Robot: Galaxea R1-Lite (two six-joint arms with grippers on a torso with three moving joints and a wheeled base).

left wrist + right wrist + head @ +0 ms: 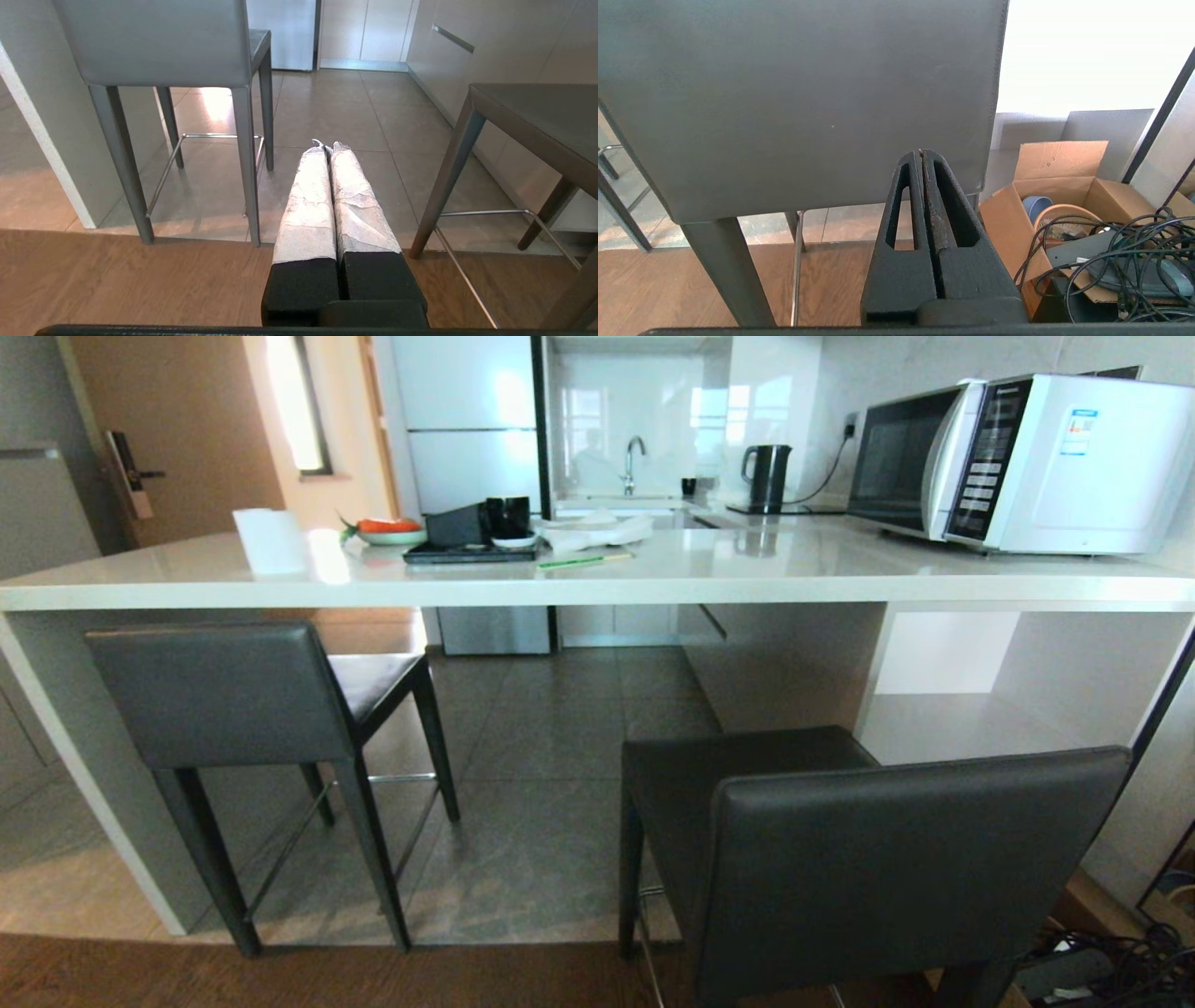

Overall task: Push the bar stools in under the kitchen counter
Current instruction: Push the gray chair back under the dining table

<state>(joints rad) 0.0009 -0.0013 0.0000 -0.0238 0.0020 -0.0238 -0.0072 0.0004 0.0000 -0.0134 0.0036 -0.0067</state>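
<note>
Looking at two matching bar stools: low dark-grey leather backrests, square dark seats, slim dark legs, thin metal footrest bars. Left stool point(252, 709) sits partly under the white glossy bench point(597, 581), seat under the top, backrest just outside the edge, beside the white end panel. Right stool point(840, 849) stands well out from the bench, backrest nearest me, rear legs on the wood floor point(327, 980). Left pincer point(327, 145), fingers wrapped in white, is closed on nothing, low between the stools. Right pincer point(921, 151) is closed too, empty, just behind the right stool's backrest point(808, 107).
</note>
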